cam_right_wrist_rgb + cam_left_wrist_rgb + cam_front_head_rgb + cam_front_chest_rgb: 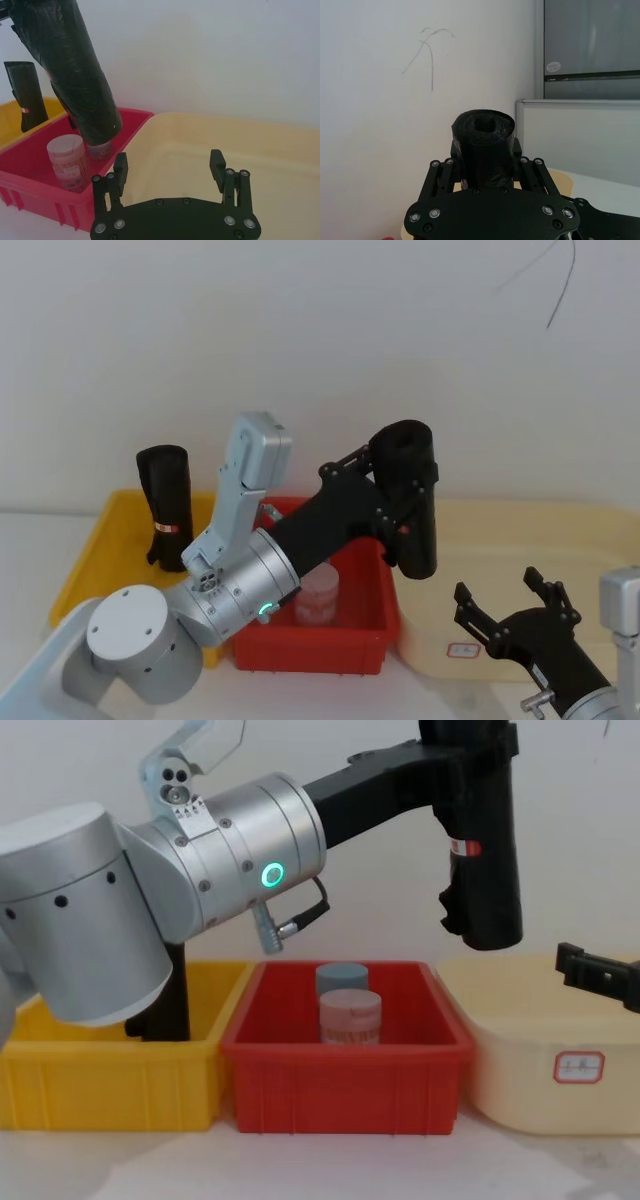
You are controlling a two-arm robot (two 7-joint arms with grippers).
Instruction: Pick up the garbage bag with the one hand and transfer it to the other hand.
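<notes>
The garbage bag [412, 502], a tall black roll with a small red label, hangs upright in the air over the right end of the red bin [310, 650]. My left gripper [398, 508] is shut on its upper half, reaching in from the silver arm with the green ring. The left wrist view looks at the bag's rolled end [484, 131] between the fingers [452, 156]. In the chest view the bag [487, 850] hangs high. My right gripper [498, 590] stands open, low and to the right of the bag, over the cream tray [520, 530]; nothing is between its fingertips [120, 164].
A second black roll [168, 505] stands in the yellow bin [95, 550] on the left. The red bin holds a pink lidded jar [349, 1017] and a blue-grey one [341, 977] behind it. The wall is close behind.
</notes>
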